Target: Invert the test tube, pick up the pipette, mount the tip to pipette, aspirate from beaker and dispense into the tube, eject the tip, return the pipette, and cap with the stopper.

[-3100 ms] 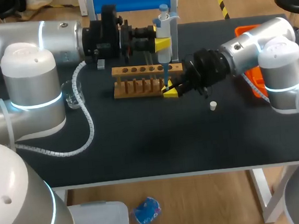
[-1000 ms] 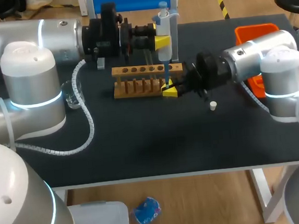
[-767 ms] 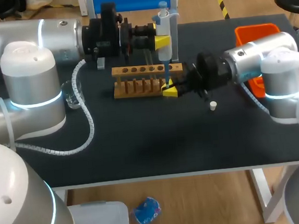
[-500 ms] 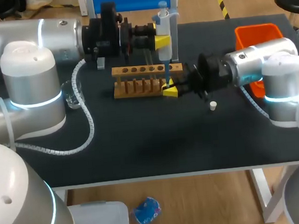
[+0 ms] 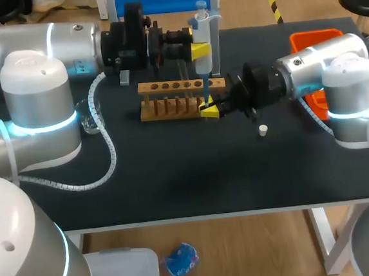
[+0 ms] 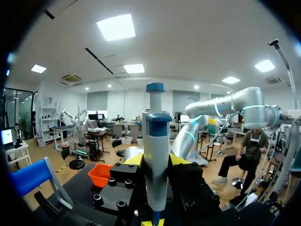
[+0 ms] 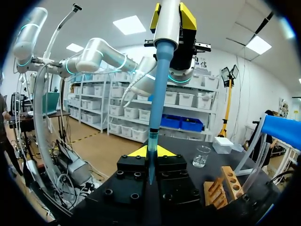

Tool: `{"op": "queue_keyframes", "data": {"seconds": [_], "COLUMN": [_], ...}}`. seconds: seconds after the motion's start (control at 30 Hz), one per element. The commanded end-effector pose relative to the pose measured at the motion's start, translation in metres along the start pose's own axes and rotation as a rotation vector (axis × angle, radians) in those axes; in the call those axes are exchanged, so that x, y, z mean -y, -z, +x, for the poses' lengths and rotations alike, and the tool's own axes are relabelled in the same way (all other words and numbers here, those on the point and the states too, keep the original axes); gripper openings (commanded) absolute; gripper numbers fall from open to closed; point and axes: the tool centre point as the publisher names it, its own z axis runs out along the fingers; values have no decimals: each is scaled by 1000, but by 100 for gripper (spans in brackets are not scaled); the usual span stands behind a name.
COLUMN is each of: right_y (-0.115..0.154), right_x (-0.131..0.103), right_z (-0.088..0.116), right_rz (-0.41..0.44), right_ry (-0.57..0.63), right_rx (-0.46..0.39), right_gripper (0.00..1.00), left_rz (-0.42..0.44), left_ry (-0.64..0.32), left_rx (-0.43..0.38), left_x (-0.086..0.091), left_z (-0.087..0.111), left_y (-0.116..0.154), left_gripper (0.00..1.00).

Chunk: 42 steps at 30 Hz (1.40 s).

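**Pipette tip down in the tube at the rack's right end**

Your left gripper (image 6: 156, 164) had both fingers clamped on the pipette (image 6: 156, 136). A yellow pad sat on each side of its white body, and it stood upright with the blue plunger on top. In the head view the same gripper (image 5: 201, 51) held the pipette (image 5: 202, 28) over the right end of the rack (image 5: 174, 99). The blue tip (image 5: 204, 91) ran straight down from it.

Your right gripper (image 5: 211, 111) sat low, just in front of that end of the rack, with its yellow fingers drawn close together. From its own wrist view the gripper (image 7: 151, 153) was closed on the tube (image 7: 151, 140). The tube showed only faintly as clear glass around the end of the tip (image 7: 157, 89). The tip came down from the pipette (image 7: 167, 23) and ended between the two fingers. I could not tell whether there was liquid in the tube.

Further out, the stopper (image 5: 263, 130) lay on the table (image 5: 175, 177), near your right gripper but apart from it. The beaker (image 5: 91, 118) stood well off to the left of the rack, close to your left arm (image 5: 47, 50). In the right wrist view the beaker (image 7: 201, 156) showed beyond the rack (image 7: 221, 186). The orange bin (image 5: 310, 43) sat at the table's far right, partly behind your right arm (image 5: 320, 61).
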Motion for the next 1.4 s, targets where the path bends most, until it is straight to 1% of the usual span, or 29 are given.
{"op": "queue_keyframes", "data": {"seconds": [0.03,0.5,1.03,1.4], "right_y": [1,3,4,5], "right_x": [-8,-11,-19,-20], "right_z": [-2,-3,-8,-7], "right_rz": [5,10,29,30], "right_ry": [0,-35,-2,-10], "right_rx": [-1,10,17,24], "right_gripper": [0,0,0,0], "left_rz": [-2,-2,-2,-2], "left_ry": [1,1,1,1], "left_rx": [2,2,2,2], "left_x": [-6,-6,-6,-6], "left_z": [0,0,0,0], "left_y": [-1,-1,-1,-1], "left_gripper": [0,0,0,0]}}
